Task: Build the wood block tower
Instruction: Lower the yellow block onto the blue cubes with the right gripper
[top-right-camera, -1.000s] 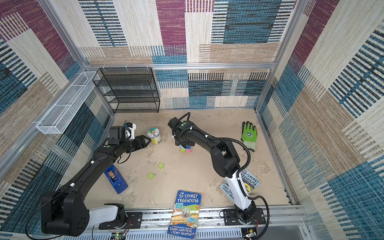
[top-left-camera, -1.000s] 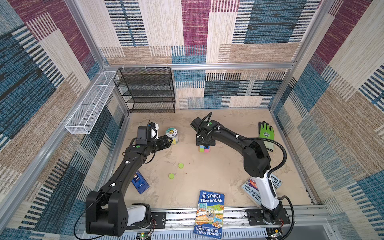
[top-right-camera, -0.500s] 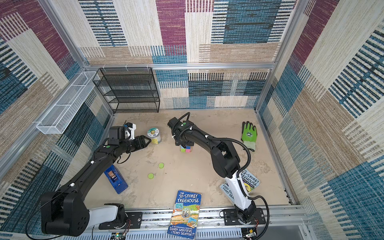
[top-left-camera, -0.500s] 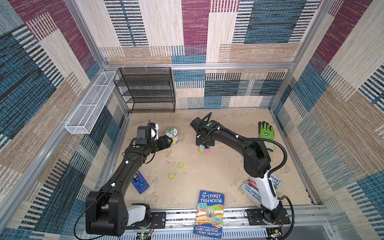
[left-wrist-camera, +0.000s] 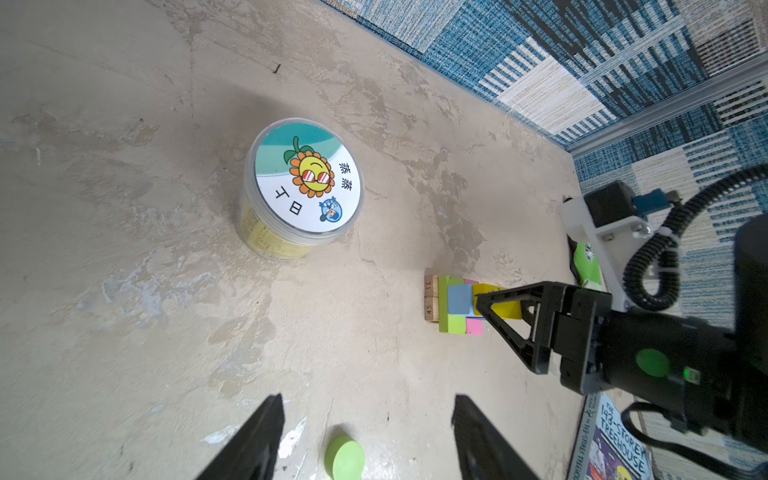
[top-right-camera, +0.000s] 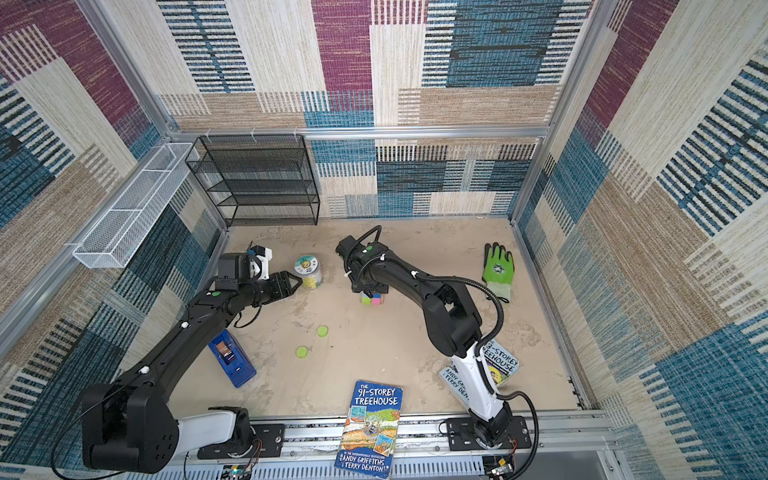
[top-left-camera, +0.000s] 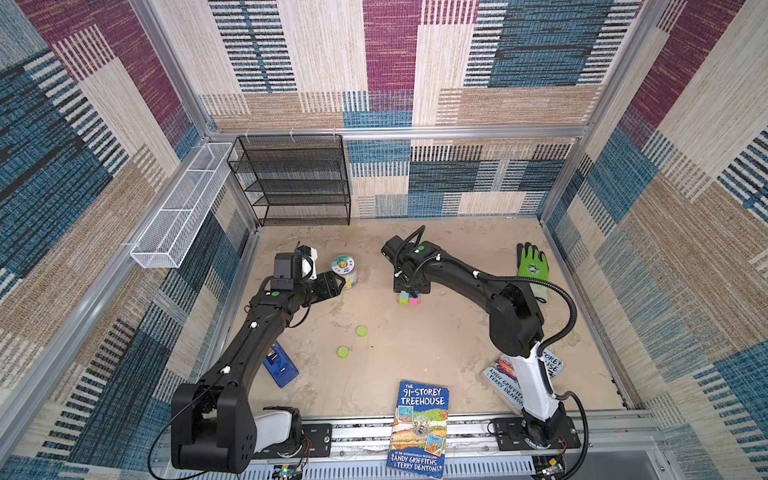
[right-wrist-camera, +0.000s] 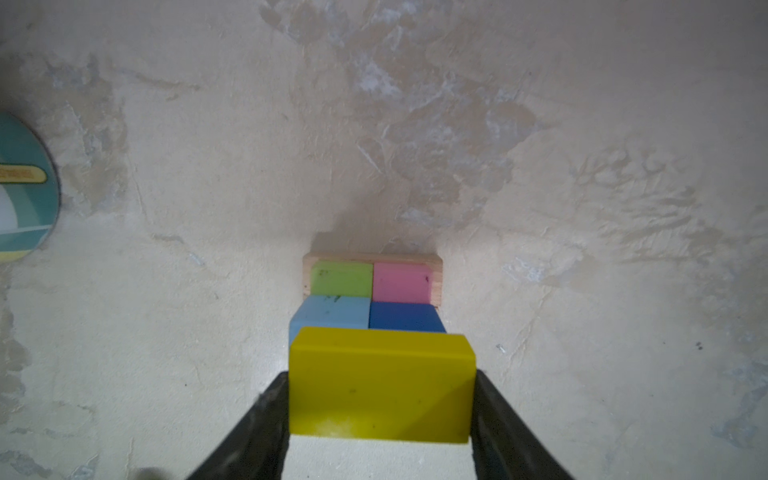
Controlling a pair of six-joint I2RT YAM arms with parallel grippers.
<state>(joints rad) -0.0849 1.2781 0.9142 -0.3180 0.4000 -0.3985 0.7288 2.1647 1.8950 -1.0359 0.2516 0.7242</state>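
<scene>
The tower (top-left-camera: 409,298) (top-right-camera: 371,299) stands mid-floor. Its base is tan bars (left-wrist-camera: 430,297), with a lime oblong (right-wrist-camera: 341,279) and a pink oblong (right-wrist-camera: 402,282) across them. On those sit a light-blue cube (right-wrist-camera: 328,312) and a dark-blue cube (right-wrist-camera: 403,318). My right gripper (right-wrist-camera: 380,374) (top-left-camera: 411,286) points down over the stack, shut on the yellow oblong (right-wrist-camera: 380,386) above the cubes. My left gripper (left-wrist-camera: 368,399) (top-left-camera: 338,286) hangs open and empty beside the tin. Two lime round pieces (top-left-camera: 361,331) (top-left-camera: 343,352) lie loose on the floor, one of them (left-wrist-camera: 345,457) below the left jaws.
A round tin (top-left-camera: 344,268) (left-wrist-camera: 305,187) stands left of the tower. A flat dark-blue case (top-left-camera: 280,365) lies by the left arm, a book (top-left-camera: 419,428) at the front edge, another book (top-left-camera: 505,378) and a green glove (top-left-camera: 532,266) on the right. A black rack (top-left-camera: 295,183) stands at the back.
The right jaws have drawn in slightly against the yellow oblong. Both arms and the loose pieces stay where they were.
</scene>
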